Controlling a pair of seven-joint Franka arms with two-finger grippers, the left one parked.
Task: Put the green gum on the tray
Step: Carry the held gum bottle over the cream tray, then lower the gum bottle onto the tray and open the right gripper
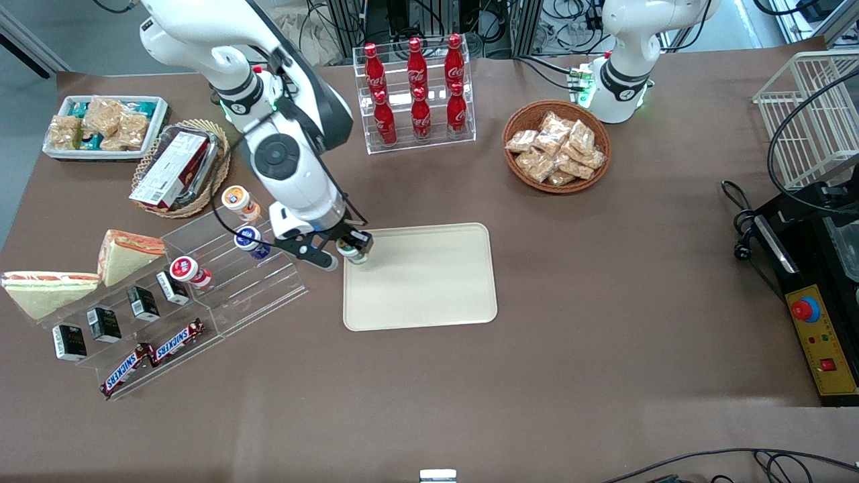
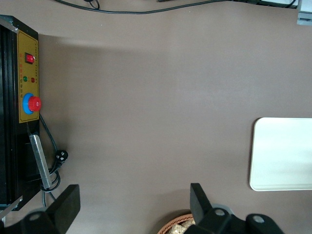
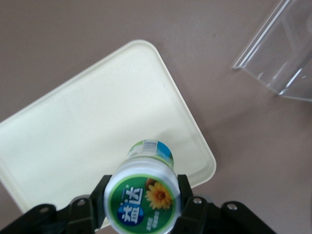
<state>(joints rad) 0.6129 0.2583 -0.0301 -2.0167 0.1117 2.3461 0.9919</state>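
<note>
Brown tabletop: gripper (image 1: 354,249) clamps the green gum (image 3: 144,194) above the cream tray's (image 1: 429,305) edge; only lowering and release remain.

From above the parked arm, brown bench (image 2: 146,97) fills most of the sight. One rounded end of the cream tray (image 2: 282,153) lies flat on it. Well apart sits a black control box (image 2: 19,107) with a yellow panel, red button (image 2: 33,103) and a cable (image 2: 51,168).

tool (image 1: 354,247) over bare tray (image 1: 429,288) corner, acrylic shelf (image 1: 255,275) close beside
</note>
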